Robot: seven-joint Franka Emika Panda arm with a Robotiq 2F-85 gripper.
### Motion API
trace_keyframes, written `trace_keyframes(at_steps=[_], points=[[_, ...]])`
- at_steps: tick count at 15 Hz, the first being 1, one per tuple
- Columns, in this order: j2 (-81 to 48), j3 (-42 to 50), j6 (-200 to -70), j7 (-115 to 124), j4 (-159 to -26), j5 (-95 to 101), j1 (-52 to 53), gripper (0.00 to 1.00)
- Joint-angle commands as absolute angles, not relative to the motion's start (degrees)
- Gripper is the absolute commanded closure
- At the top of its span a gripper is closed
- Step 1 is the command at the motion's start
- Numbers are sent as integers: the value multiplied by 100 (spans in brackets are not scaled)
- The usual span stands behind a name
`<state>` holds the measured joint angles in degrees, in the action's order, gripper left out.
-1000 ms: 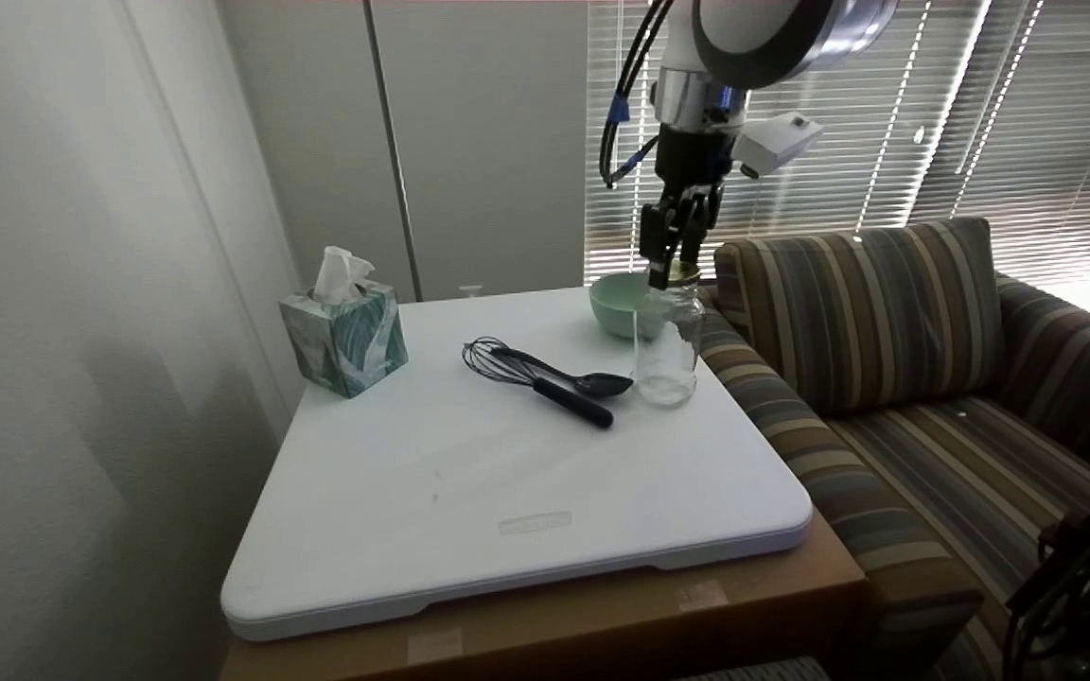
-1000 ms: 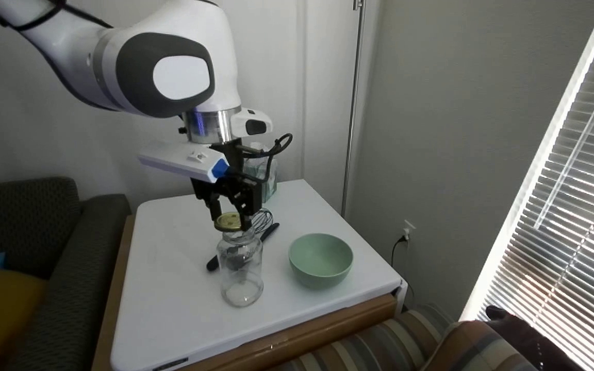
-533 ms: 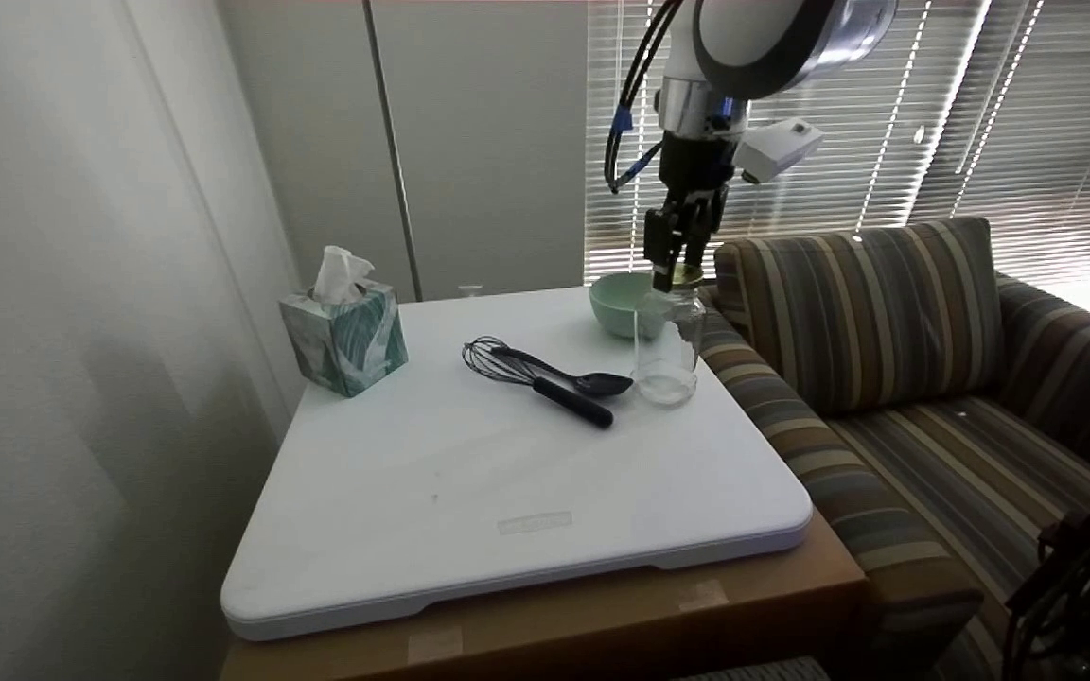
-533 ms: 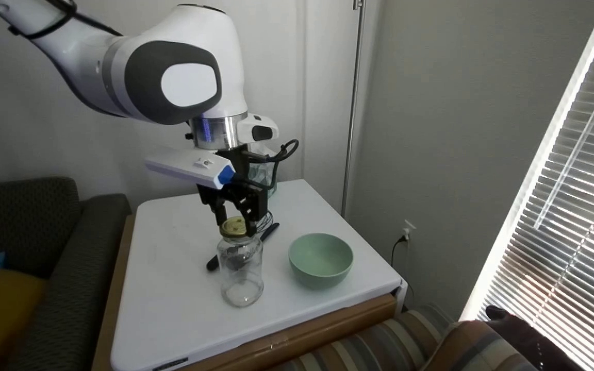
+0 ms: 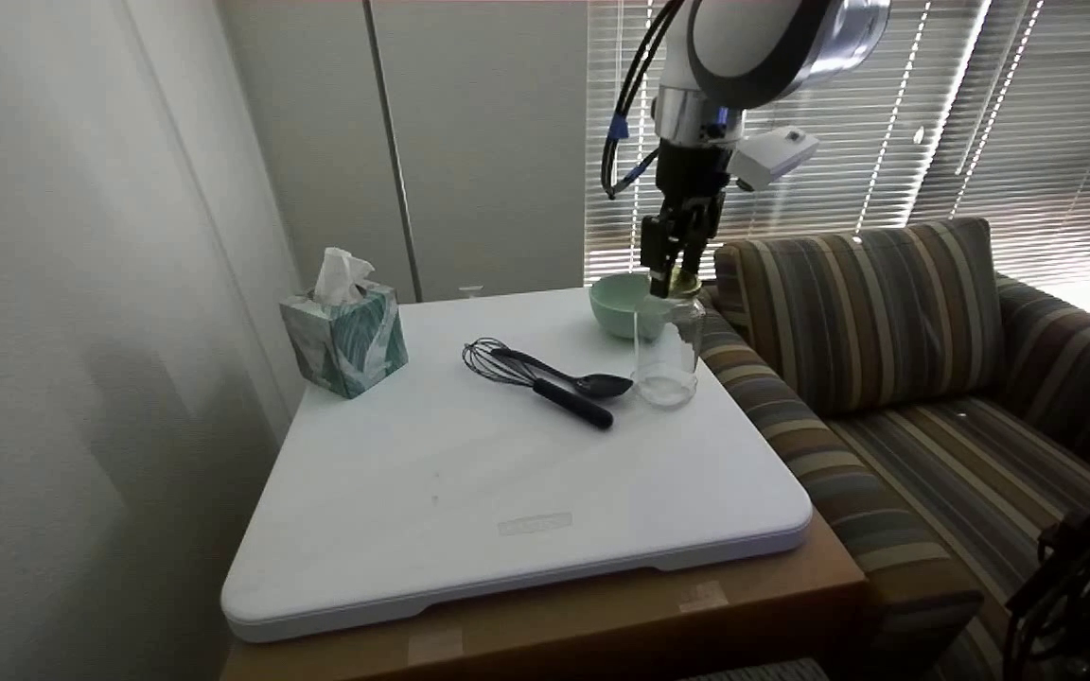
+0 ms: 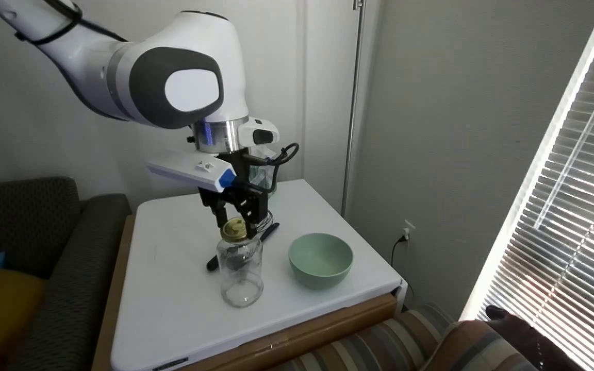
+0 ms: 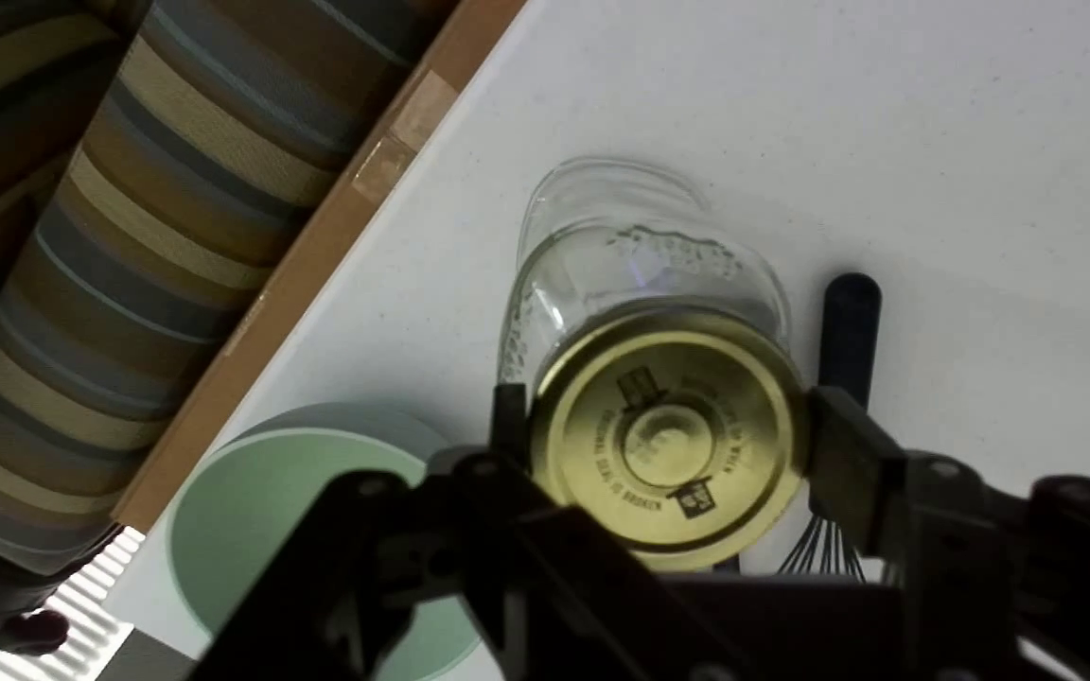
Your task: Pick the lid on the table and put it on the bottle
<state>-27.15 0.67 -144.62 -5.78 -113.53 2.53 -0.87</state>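
Note:
The lid (image 6: 234,229) is a round gold-yellow disc. It sits at the mouth of the clear glass bottle (image 6: 241,283) and looks slightly tilted; whether it is seated cannot be told. In the wrist view the lid (image 7: 668,454) covers the mouth of the bottle (image 7: 640,265), and my gripper (image 7: 670,430) has one finger against each side of the lid. My gripper (image 6: 236,225) points down over the bottle, shut on the lid. The bottle (image 5: 666,350) stands upright on the white table (image 5: 469,473), near its edge. The gripper (image 5: 676,276) partly hides the lid (image 5: 686,283) there.
A pale green bowl (image 6: 320,260) stands beside the bottle. A whisk (image 5: 571,402) and a black spoon (image 5: 602,384) lie close to the bottle. A tissue box (image 5: 346,336) stands by the wall. A striped armchair (image 5: 867,331) borders the table.
My gripper has moved down and slightly sideways with the lid, bringing the lid from just above and beside the bottle's mouth onto it. The lid's top now tips more toward an exterior camera.

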Motion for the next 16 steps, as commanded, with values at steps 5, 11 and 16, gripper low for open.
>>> trace_keyframes(at_steps=[5,11,16], points=[[-3098,11,-14371,-572,-11100,187,-154,52],[-2918,184,-14093,-267,-11206,426,11,0],[-2466,311,-13808,98,-11415,715,150,0]])
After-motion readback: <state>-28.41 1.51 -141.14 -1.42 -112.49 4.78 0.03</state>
